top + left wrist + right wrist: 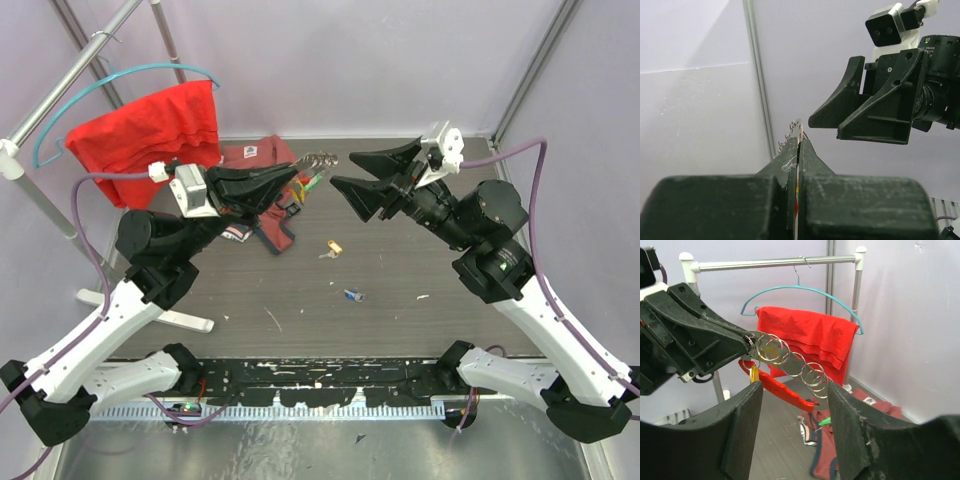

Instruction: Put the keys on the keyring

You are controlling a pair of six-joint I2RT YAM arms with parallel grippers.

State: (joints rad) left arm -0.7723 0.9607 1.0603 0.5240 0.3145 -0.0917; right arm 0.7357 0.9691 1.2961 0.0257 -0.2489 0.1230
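Keyring (318, 158) hangs in the air over the far middle of the worktop (420, 260), toward 12 o'clock in the top view. It is pinched at one end by the left claw (297, 174), whose jaws are pressed tight together on it. Seen from the right wrist, it is a chain of linked silver rings running out of the left claw's tips toward 4 o'clock. The red tag (782, 389) slants below the rings, and a yellow key (754, 374) dangles beside it, close under those tips. A green bit (825, 421) shows lower down; whether it hangs from the chain or lies on the cloth beneath cannot be told.

The right claw (342, 170) faces the left one from 3 o'clock, its jaws spread wide and holding nothing. Its tips are just beside the chain's free end, but contact cannot be made out.

A gold-headed key (331, 247) lies on the worktop near the middle. A blue-headed key (353, 295) lies at 5 o'clock from it. Both are well apart from the claws.

A dark red garment (262, 158) lies on the worktop under the left claw. At 10 o'clock a bright red cloth (150, 125) drapes over a teal hanger (799, 286) hooked on a rail (775, 262).
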